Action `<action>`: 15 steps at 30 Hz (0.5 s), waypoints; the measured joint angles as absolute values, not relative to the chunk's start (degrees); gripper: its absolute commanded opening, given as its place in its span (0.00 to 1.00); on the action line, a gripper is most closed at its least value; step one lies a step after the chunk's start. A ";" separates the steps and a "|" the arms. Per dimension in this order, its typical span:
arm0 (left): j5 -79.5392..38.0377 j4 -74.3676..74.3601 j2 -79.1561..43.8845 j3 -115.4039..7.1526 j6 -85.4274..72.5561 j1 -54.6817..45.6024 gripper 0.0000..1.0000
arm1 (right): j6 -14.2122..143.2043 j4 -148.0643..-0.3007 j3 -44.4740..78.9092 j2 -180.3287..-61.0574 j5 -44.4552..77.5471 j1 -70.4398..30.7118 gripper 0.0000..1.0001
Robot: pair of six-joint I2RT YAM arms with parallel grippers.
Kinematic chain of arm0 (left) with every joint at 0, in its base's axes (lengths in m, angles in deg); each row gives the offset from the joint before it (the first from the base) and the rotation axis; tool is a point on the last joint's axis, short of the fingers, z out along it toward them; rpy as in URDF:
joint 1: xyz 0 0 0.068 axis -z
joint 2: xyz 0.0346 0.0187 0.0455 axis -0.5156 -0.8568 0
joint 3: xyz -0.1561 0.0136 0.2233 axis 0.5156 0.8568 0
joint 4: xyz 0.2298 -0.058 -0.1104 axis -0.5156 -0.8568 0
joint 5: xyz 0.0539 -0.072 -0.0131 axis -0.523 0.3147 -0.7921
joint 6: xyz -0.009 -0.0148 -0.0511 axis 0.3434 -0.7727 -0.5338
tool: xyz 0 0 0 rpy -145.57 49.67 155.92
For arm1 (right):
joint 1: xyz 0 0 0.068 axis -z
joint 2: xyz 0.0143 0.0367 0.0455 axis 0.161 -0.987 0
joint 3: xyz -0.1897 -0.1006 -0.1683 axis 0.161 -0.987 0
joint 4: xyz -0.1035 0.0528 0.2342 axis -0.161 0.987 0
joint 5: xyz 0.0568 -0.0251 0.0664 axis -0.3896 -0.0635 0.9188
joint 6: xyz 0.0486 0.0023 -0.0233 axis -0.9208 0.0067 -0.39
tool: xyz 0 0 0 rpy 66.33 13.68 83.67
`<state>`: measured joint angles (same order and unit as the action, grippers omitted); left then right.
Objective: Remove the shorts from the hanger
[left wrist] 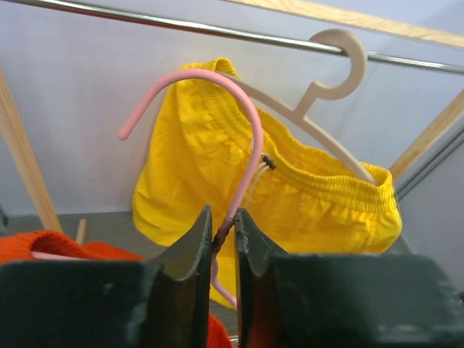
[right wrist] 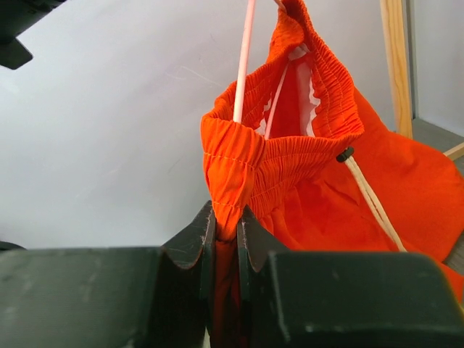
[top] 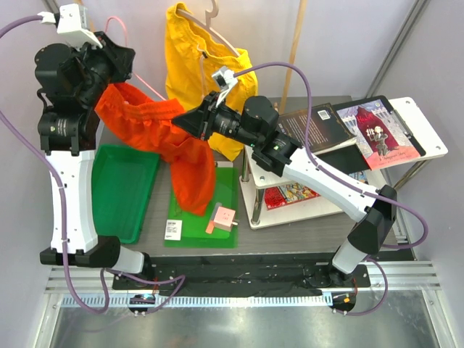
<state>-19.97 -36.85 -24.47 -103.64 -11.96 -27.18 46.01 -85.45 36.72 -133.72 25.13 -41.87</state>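
Note:
The orange-red shorts (top: 163, 134) hang on a pink hanger (left wrist: 217, 94) held up at the left. My left gripper (left wrist: 222, 221) is shut on the pink hanger's neck, just below its hook. My right gripper (right wrist: 225, 217) is shut on the orange-red shorts' elastic waistband (right wrist: 239, 156); it sits at the cloth's right side in the top view (top: 185, 119). The pink hanger's arm (right wrist: 245, 61) still runs inside the waistband. The yellow shorts (top: 199, 69) hang on a beige hanger (left wrist: 326, 94) on the metal rail (left wrist: 181, 26) behind.
A green tray (top: 119, 192) lies at the left of the table, a green mat (top: 217, 217) with a small pink block (top: 223, 216) in the middle. A white two-tier shelf (top: 290, 196) with books (top: 377, 134) stands at the right. Wooden rack posts (left wrist: 25, 174) flank the rail.

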 measured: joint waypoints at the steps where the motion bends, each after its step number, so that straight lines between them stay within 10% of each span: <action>1: -20.11 -36.85 -24.73 -103.64 -11.89 -27.23 0.00 | 45.95 -85.43 36.72 -133.72 25.18 -41.87 0.01; 10: -21.15 -36.81 -24.99 -102.84 -11.00 -27.73 0.00 | 45.57 -85.74 36.72 -133.65 24.43 -41.13 0.07; 15: -21.44 -35.63 -24.82 -102.77 -11.87 -27.60 0.00 | 47.28 -84.38 36.76 -132.95 21.46 -41.26 0.42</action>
<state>-21.44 -35.63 -24.82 -102.77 -11.87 -27.60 47.28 -84.38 36.76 -132.95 21.46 -41.26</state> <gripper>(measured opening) 0.025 0.185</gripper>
